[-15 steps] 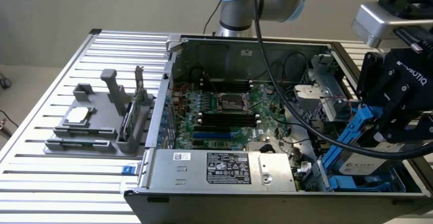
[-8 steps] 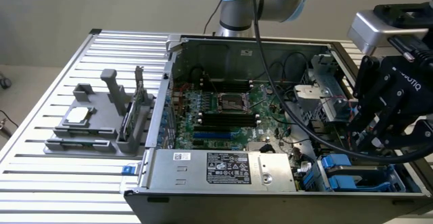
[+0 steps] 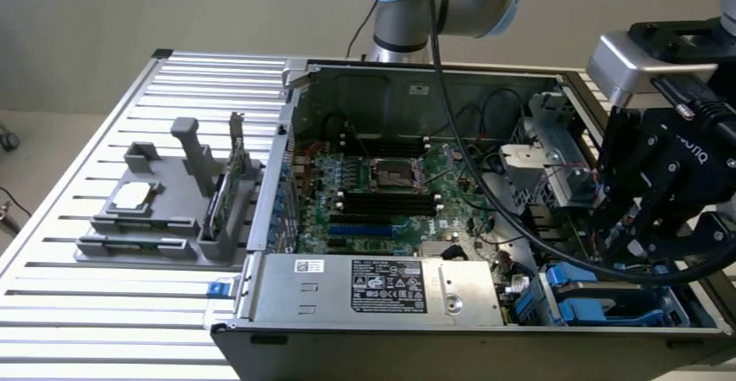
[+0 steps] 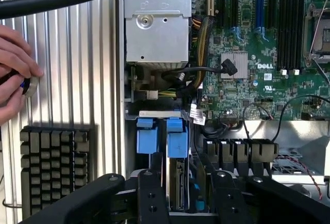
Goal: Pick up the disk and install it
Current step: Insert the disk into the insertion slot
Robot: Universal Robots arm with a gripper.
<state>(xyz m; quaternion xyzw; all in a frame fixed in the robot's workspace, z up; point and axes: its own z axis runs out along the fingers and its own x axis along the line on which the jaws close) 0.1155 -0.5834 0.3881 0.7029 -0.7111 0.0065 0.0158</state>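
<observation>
Exterior view: an open computer case (image 3: 391, 96) on a ribbed metal table (image 3: 92, 312), with a beige wall (image 3: 172, 10) behind. My gripper (image 3: 644, 252) hangs at four o'clock over the drive bay (image 3: 598, 299).

Wrist view: my fingers (image 4: 152, 182) are spread and grip nothing. The disk (image 4: 178, 182) stands edge-on between them in the bay.

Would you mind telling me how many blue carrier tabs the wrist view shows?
2: one tab beside the other tab, in the drive bay; more may be hidden.
</observation>
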